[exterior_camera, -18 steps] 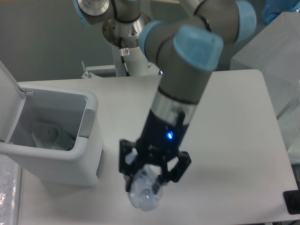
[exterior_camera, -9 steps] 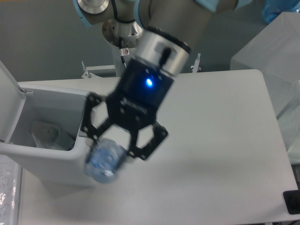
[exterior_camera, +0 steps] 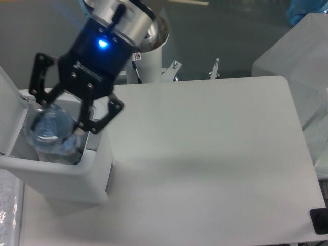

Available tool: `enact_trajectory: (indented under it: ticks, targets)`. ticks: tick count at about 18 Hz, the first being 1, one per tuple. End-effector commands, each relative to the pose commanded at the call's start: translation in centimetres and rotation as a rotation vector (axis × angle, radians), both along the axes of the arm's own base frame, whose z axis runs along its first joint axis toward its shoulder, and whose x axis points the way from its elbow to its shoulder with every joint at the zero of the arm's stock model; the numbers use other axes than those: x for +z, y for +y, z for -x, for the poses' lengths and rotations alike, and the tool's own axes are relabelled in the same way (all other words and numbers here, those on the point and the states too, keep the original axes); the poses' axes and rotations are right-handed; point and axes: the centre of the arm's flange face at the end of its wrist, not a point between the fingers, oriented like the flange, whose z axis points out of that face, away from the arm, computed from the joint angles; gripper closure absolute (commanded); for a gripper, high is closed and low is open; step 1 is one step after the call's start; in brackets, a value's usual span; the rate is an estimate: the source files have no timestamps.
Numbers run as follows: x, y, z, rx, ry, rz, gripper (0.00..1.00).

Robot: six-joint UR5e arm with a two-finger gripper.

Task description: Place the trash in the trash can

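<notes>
Carried from mid-table to above the trash can (exterior_camera: pixel 61 171) opening. Gripper (exterior_camera: pixel 54 120) pinching bottle (exterior_camera: pixel 48 128). Release next, judged sufficient.

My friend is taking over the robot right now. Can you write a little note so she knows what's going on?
Gripper: shut on the bottle.
Bottle: held over the open bin, not let go yet.
Bin: lid up, at the table's left side.
Wrapper: can't be seen now; the bottle and gripper hide the bin's inside.
Done: bottle picked up and carried to the bin.
Left: probably just open the gripper to drop the bottle in, then check the wrapper is inside too.
</notes>
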Motion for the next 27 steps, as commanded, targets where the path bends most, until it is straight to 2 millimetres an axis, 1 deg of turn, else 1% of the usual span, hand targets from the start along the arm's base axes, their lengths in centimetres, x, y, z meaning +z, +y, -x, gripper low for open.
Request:
enact_trajectory:
  ticks: [3,5,6,8,9,11,12,17,20,21,23,27]
  targets:
    - [-2.5,-1.0,-0.9,-0.027,0.007,0.023,0.62]
    - [-4.3,-1.1,-1.2,-0.048,0.012,0.038,0.55]
    - [-4.8,-1.1,-1.3,-0.057,0.022,0.036,0.53]
    - [-5.6,-0.9,-1.8,-0.069,0.042,0.018,0.39]
    - [-6.0,-0.9,-1.9,-0.072,0.048,0.012,0.21]
    - [-6.8,-0.9,-1.9,-0.074,0.053,0.015,0.10]
    - [-6.8,-0.9,-1.8,-0.079,0.062,0.013,0.00]
    - [-7.2,-0.9,-1.7,-0.079,0.062,0.018,0.00]
    - [-7.1,-1.0,-1.0,-0.068,0.063,0.017,0.00]
    - [-7.0,-1.3,-0.6,-0.058,0.065,0.017,0.00]
    - [-6.6,-2.6,2.3,-0.004,0.069,0.015,0.00]
    - [-7.0,-6.2,9.3,0.125,0.064,0.024,0.00]
